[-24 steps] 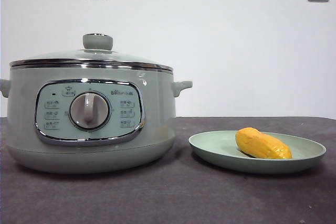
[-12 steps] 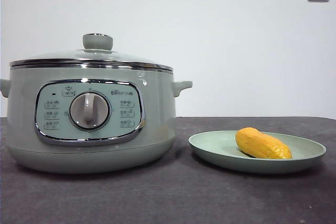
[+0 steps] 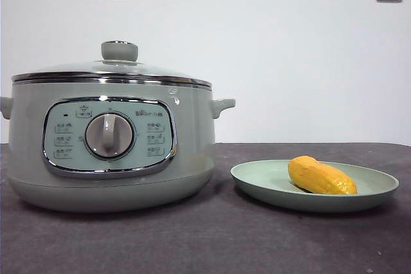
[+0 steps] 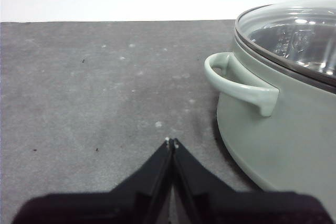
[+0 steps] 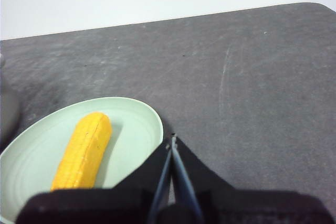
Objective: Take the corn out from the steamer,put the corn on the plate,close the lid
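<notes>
Looks finished to me: the lid [image 3: 110, 68] sits flat on the steamer [image 3: 109, 142] at left of the front frame, and the corn [image 3: 321, 176] lies on the plate [image 3: 257, 181] at lower right. Best thing now is to hold off and bump nothing. The left gripper [image 4: 171, 142], jaws pressed together, waits beside the steamer's handle [image 4: 239, 82]; the right gripper [image 5: 172, 140], jaws also together, sits at the plate's rim, clear of the corn.

The sage-green steamer [image 3: 109, 142] stands closed under its glass lid [image 3: 115, 65]. Just beside it, the pale-green plate [image 3: 270, 181] holds the yellow corn [image 3: 321, 176], lying on its side.
</notes>
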